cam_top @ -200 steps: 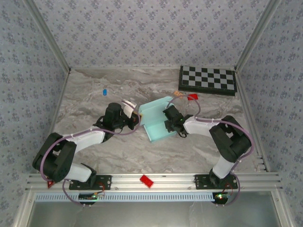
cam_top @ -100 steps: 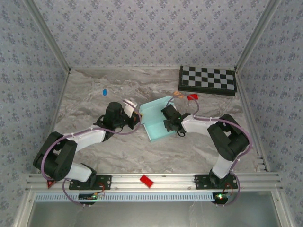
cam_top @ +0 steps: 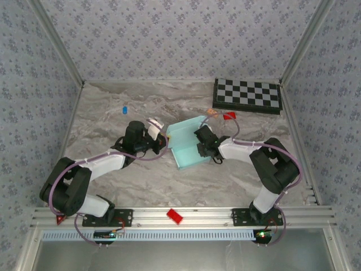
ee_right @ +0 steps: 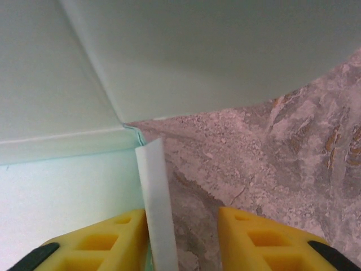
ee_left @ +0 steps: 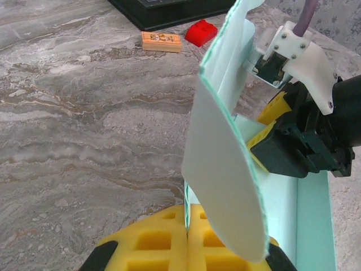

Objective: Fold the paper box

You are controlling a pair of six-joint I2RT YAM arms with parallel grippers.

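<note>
The paper box is pale mint card, half folded, lying at the table's middle with its walls raised. My left gripper is at its left edge. In the left wrist view the yellow pads are shut on a thin upright wall of the paper box. My right gripper stands at the box's right wall and shows as a black and yellow body beyond the card. In the right wrist view its jaws are open. A narrow side flap leans against the left pad, and bare table shows between the pads.
A black-and-white chessboard lies at the back right. A red brick and a small wooden block sit just behind the box. A small blue piece lies at the back left. Another red brick rests on the front rail.
My right gripper has opened and let go of the box's right side flap. The left gripper has stayed shut on the box's left wall, and the box has barely moved.
</note>
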